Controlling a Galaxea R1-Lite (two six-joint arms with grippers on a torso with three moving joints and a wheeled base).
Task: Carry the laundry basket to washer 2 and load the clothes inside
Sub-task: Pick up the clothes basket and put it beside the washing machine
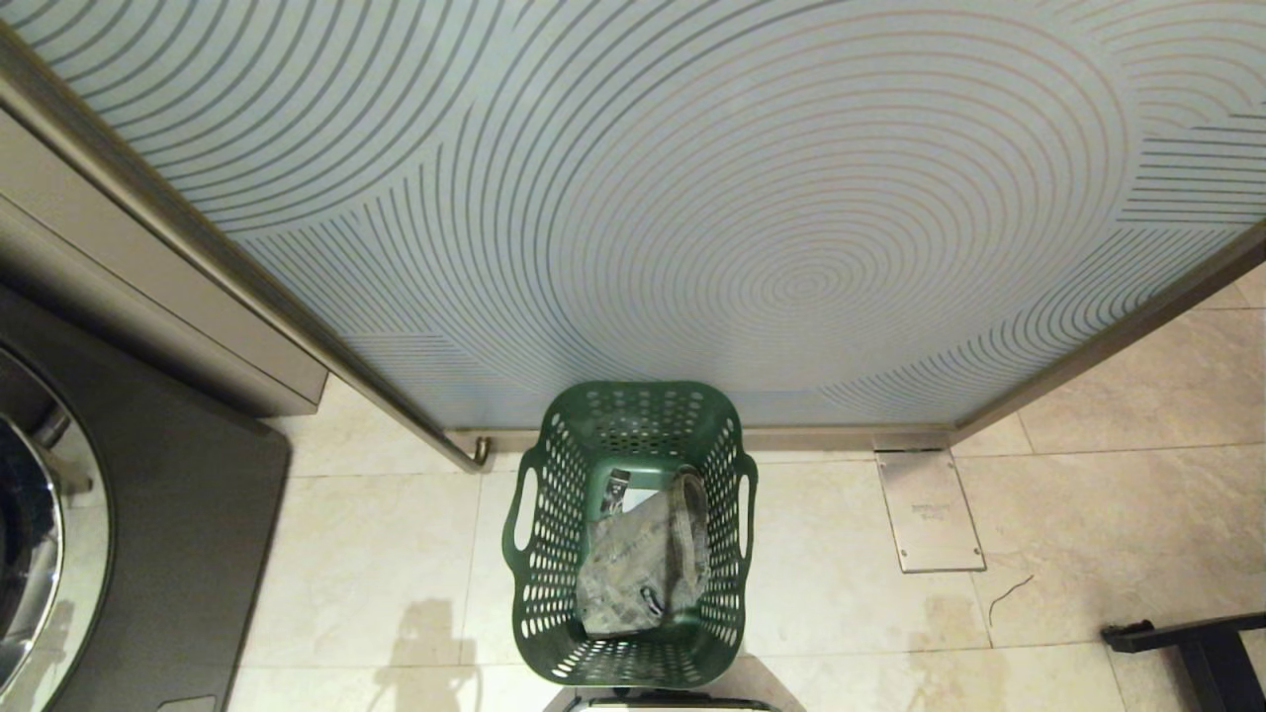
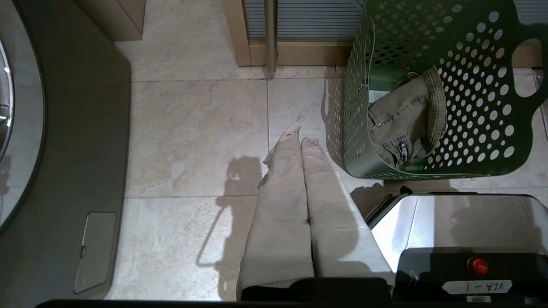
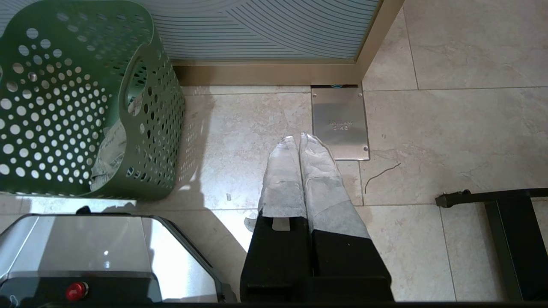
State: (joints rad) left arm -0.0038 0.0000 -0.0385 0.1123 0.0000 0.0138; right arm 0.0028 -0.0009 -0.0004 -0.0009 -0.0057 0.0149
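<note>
A green perforated laundry basket (image 1: 539,514) stands on the tiled floor just ahead of me, against a patterned glass door. Grey-green denim clothes (image 1: 643,569) lie inside it. The same basket (image 2: 357,128) and its clothes (image 2: 402,124) show in the left wrist view, and the basket (image 3: 150,128) shows again in the right wrist view. My left gripper (image 2: 302,132) hangs shut and empty over the floor beside the basket. On the basket's other side my right gripper (image 3: 297,139) is shut and empty too. A washer (image 1: 129,534) with a round door stands at the left edge; its number is not readable.
The frosted glass door (image 1: 692,198) with curved lines fills the back. A metal floor plate (image 1: 930,509) lies right of the basket. A black stand foot (image 1: 1187,638) juts in at the lower right. My base's silver cover (image 2: 449,222) is just on the near side of the basket.
</note>
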